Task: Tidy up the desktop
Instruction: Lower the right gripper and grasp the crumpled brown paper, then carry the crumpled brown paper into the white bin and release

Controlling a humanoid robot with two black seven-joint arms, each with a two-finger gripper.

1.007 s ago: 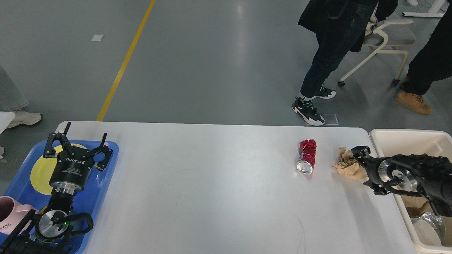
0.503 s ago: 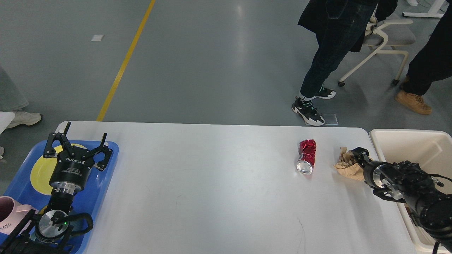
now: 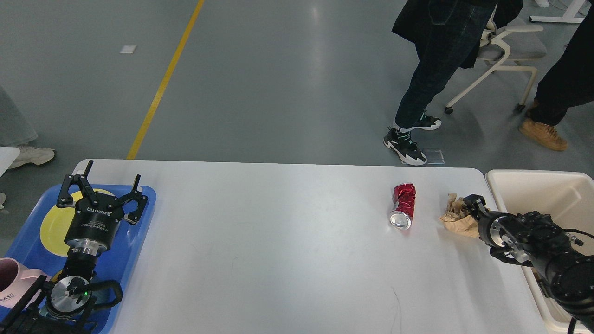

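Note:
The white desktop (image 3: 287,241) carries a crushed red can (image 3: 403,205) lying on its side at the right. Just right of the can sits a crumpled wad of brown paper (image 3: 457,215). My right gripper (image 3: 472,208) comes in from the right edge and presses into the wad's right side. It is dark and seen end-on, so its fingers cannot be told apart. My left gripper (image 3: 111,178) stands open over the blue tray (image 3: 139,232) at the far left, holding nothing.
The blue tray holds a yellow plate (image 3: 53,227) and a pink cup (image 3: 11,283). A cream-white bin (image 3: 533,185) with rubbish in it stands at the table's right end. People's legs (image 3: 422,93) and an office chair (image 3: 506,51) stand beyond the far edge.
My right arm has dropped lower and its wrist has turned, with the gripper staying against the brown paper. In the last half second it barely moved. The left arm is still.

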